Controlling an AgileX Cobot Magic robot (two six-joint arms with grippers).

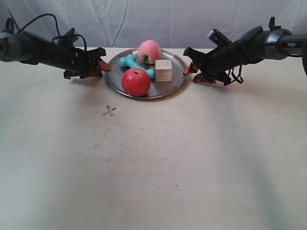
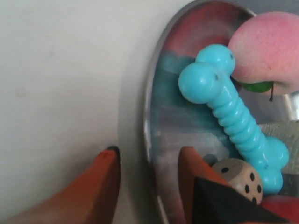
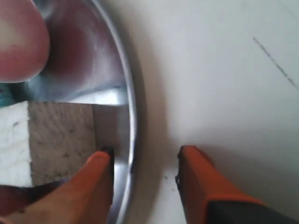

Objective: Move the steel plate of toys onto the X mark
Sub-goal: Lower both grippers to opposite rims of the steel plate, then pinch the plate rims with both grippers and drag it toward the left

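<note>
The steel plate (image 1: 113, 81) sits at the table's far middle, holding the red apple (image 1: 136, 82), pink peach (image 1: 149, 51), turquoise bone (image 1: 136, 66) and wooden cube (image 1: 163, 70). The X mark (image 1: 109, 111) is drawn on the table in front of the plate, apart from it. My left gripper (image 2: 147, 156), on the arm at the exterior view's left (image 1: 102, 66), is open and straddles the plate rim (image 2: 148, 126) by the bone (image 2: 233, 116). My right gripper (image 3: 145, 154) is open astride the opposite rim (image 3: 131, 126), beside the cube (image 3: 60, 140).
Pale tabletop (image 1: 158, 163) spreads from the plate to the near edge. A wrinkled white backdrop (image 1: 158, 19) closes the far side. In the left wrist view a small dotted wooden die (image 2: 238, 176) shows between the inner finger and the bone.
</note>
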